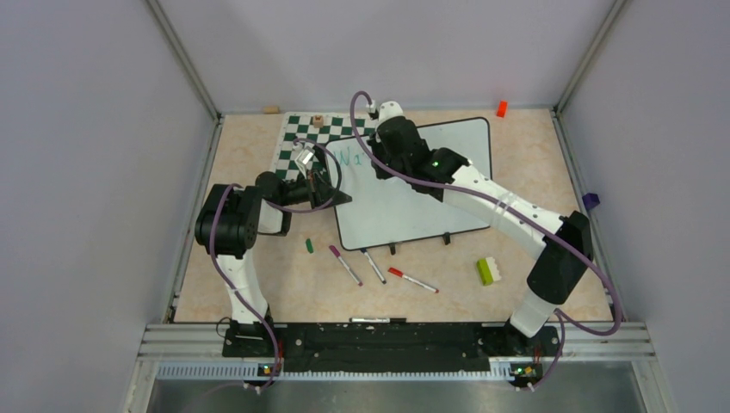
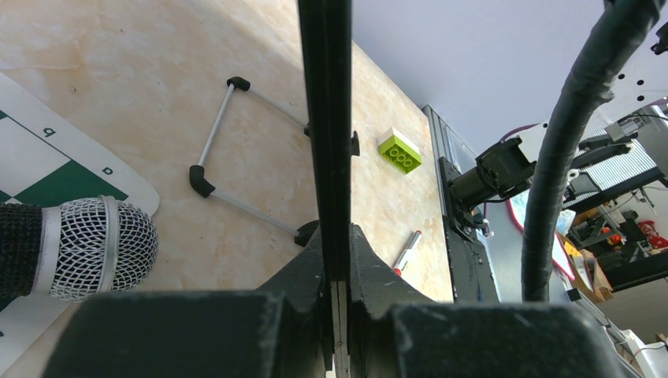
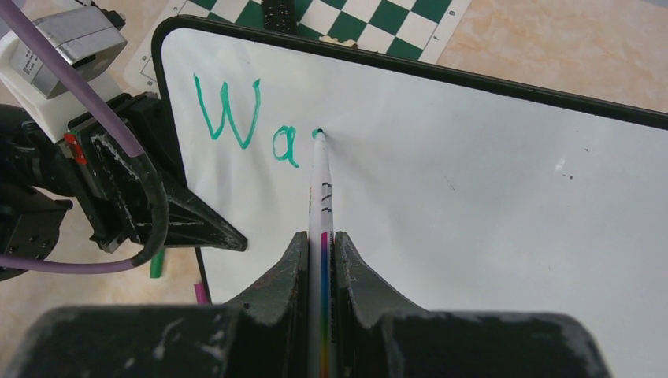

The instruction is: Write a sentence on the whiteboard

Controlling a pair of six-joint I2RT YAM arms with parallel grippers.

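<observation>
The whiteboard [image 1: 413, 202] lies tilted in the middle of the table, partly over the chess mat. Teal letters "Wa" [image 3: 244, 126] stand near its top left corner, the start of the sentence. My right gripper [image 3: 321, 240] is shut on a white marker [image 3: 322, 185] with a rainbow stripe. The marker's tip touches the board just right of the "a". My left gripper [image 2: 335, 260] is shut on the whiteboard's left rim [image 2: 324, 118], seen edge-on as a black strip. In the top view the left gripper [image 1: 331, 194] sits at the board's left edge and the right gripper [image 1: 372, 157] just right of the letters.
Three markers [image 1: 344, 264] [image 1: 373, 266] [image 1: 411, 280] and a green cap [image 1: 309, 245] lie in front of the board. A lime brick [image 1: 488, 271] sits at the front right. The chess mat [image 1: 297, 138] is behind left, an orange piece [image 1: 501, 108] at the back, a purple piece [image 1: 590, 200] at the right edge.
</observation>
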